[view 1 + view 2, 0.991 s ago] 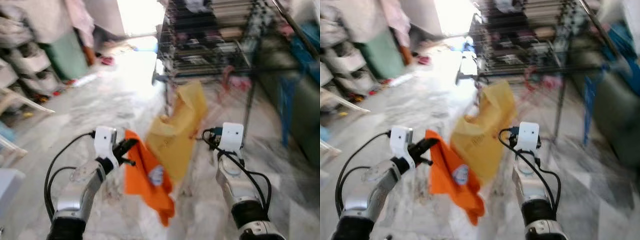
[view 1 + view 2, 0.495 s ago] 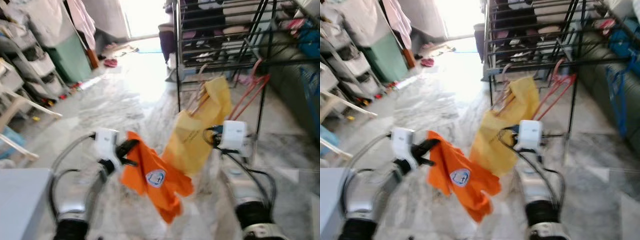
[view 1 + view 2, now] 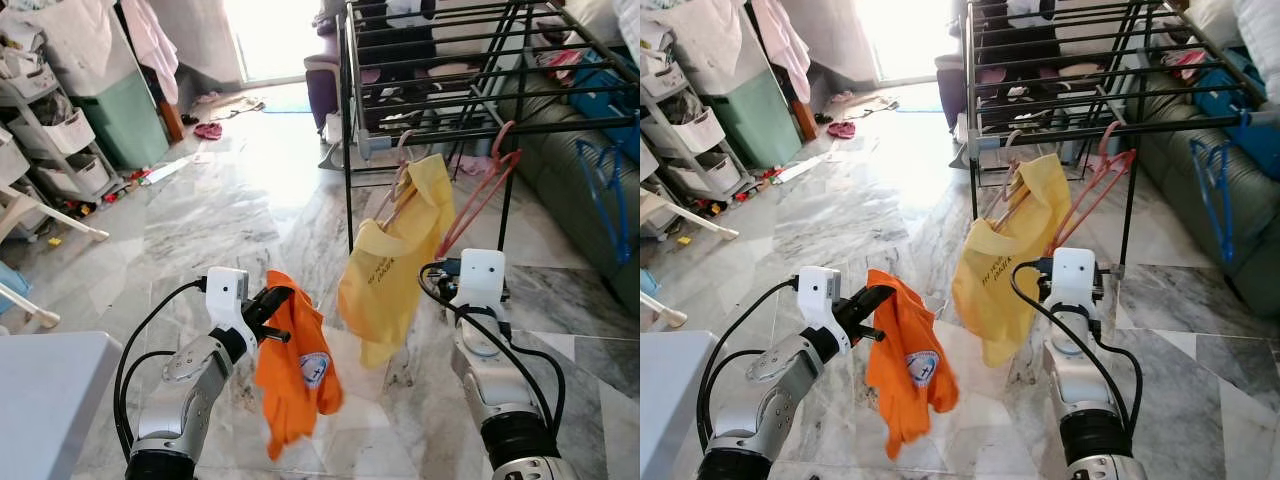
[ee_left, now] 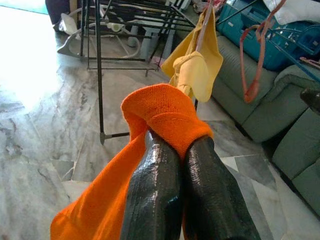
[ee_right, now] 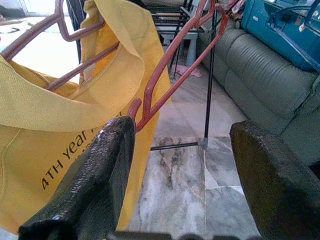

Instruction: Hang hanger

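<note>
An orange shirt (image 3: 295, 370) hangs limp from my left gripper (image 3: 275, 300), which is shut on a fold of it (image 4: 167, 115). A yellow shirt (image 3: 390, 270) hangs on a red hanger (image 5: 170, 65) hooked on a low bar of the black drying rack (image 3: 440, 125). A second bare red hanger (image 3: 480, 190) hangs beside it. My right gripper (image 5: 184, 129) is open just to the right of the yellow shirt. The hanger's lower end lies by one of its fingers (image 5: 100, 170), touching or nearly so. Nothing sits between the fingers.
A green sofa (image 3: 600, 230) with a blue hanger (image 3: 598, 185) hanging from the rack in front of it runs along the right. Shelves and a green bin (image 3: 120, 110) line the left wall. A white table corner (image 3: 40, 400) is at the lower left. Marble floor (image 3: 230, 210) lies open ahead.
The view has shifted and sharpened as the camera moved. The orange shirt, flung out sideways before, now hangs straight down from the left gripper. The rack and yellow shirt appear steadier.
</note>
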Controlling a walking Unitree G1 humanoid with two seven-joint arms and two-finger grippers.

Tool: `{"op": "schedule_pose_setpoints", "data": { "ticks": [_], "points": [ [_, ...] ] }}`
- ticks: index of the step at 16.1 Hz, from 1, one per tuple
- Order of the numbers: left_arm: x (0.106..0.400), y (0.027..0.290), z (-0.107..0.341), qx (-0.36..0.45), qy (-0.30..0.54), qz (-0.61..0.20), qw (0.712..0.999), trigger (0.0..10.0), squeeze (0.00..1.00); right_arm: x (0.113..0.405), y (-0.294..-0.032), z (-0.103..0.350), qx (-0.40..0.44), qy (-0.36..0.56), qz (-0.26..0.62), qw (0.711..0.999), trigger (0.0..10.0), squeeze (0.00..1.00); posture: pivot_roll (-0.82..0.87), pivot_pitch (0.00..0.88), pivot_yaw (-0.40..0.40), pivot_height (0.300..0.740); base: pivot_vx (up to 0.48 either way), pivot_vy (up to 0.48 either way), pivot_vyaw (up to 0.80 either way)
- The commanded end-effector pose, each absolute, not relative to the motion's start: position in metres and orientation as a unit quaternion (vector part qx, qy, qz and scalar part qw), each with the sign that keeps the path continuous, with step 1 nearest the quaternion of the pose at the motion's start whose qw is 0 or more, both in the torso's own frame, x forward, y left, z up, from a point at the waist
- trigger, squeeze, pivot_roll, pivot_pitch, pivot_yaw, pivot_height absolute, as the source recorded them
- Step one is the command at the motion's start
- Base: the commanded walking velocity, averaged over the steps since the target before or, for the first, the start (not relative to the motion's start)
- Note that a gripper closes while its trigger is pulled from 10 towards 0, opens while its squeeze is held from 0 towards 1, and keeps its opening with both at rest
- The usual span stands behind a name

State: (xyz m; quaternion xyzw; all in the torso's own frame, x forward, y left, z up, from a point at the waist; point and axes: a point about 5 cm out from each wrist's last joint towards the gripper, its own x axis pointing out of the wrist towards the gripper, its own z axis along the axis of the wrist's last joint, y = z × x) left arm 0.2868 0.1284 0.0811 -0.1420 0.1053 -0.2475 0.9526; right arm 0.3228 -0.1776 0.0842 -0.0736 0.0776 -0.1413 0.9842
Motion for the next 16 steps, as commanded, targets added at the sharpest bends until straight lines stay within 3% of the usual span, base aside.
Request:
{"op": "schedule_pose_setpoints", "data": {
  "ticks": [1,16],
  "points": [
    [0.2899,0.1313,0.0883,-0.139,0.087,-0.249,0.954,10.0,0.0,0.3241,-0.1726,0.0891,-0.072,0.07,-0.137,0.986,10.0,0.0,-0.07,0.0,0.117,0.74,0.0,0.0,0.0],
    [0.2898,0.1306,0.0881,-0.14,0.086,-0.251,0.954,10.0,0.0,0.324,-0.173,0.0893,-0.072,0.071,-0.138,0.985,10.0,0.0,-0.07,0.0,0.117,0.74,0.0,0.0,0.0]
  ]
}}
